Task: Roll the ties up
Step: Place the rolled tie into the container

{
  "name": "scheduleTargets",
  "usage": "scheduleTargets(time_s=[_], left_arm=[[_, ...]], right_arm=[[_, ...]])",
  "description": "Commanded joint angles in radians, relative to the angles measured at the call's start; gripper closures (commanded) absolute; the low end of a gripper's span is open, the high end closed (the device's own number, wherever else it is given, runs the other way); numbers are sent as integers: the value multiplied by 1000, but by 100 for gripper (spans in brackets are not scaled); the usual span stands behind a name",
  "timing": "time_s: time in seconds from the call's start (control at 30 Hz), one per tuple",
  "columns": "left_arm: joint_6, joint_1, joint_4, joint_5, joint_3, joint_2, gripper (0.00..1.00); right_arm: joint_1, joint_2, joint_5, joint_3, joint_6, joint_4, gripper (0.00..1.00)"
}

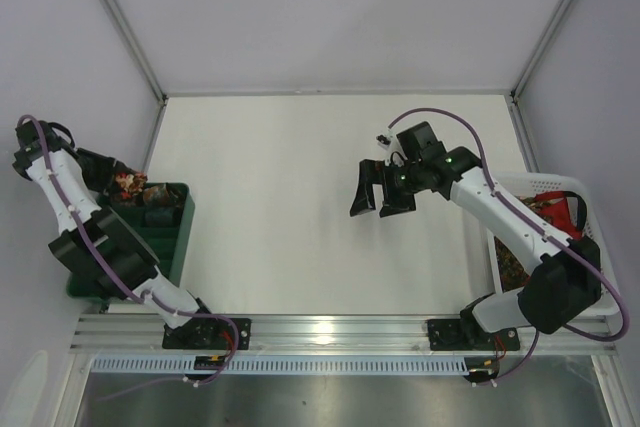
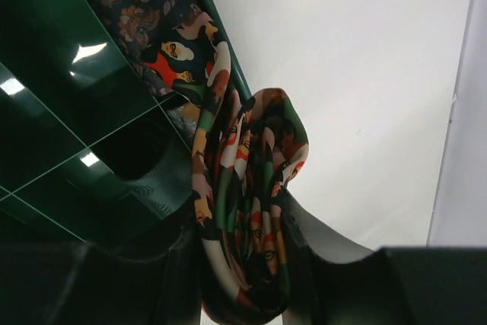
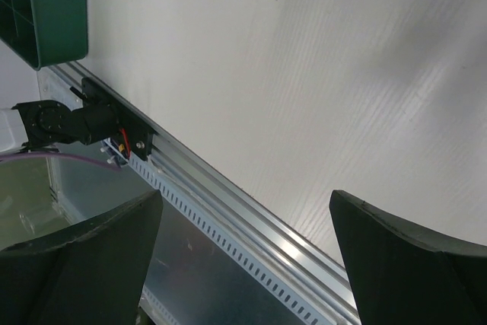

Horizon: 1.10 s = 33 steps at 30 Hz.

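A bunched-up tie with a bold red, green, cream and black pattern is pinched between the fingers of my left gripper, which is shut on it. From above, that gripper holds the tie over the far end of the green divided box. Another dark patterned tie lies in one of the box's compartments. My right gripper hangs open above the middle of the table with nothing in it. Its wrist view shows the same gripper with nothing between its fingers.
A white basket at the right edge holds more patterned ties. The aluminium rail runs along the near edge of the table. White walls enclose the table at the back and sides.
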Motion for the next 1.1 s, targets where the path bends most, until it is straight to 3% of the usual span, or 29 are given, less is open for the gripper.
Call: scheduleTargets(time_s=[0.0,0.13,0.63,0.87,1.07], left_arm=[[0,14,134,44,7,48,100],[-1,17,154,0,69,38,100],[-96,17,272,-51,29,-134,100],[-78,20,225,-100,29,-140,100],[-14,58,229,-158,-137,-201,100]], right_arm=[[-21,30,-30,-1,-19,-3,0],[-36,62,-42,13,-21,5,0],[-64,97,-33,30,-24,2,0],[-62,96,-31,27,-30,-3,0],[-64,87,-33,21,-27,-6,0]])
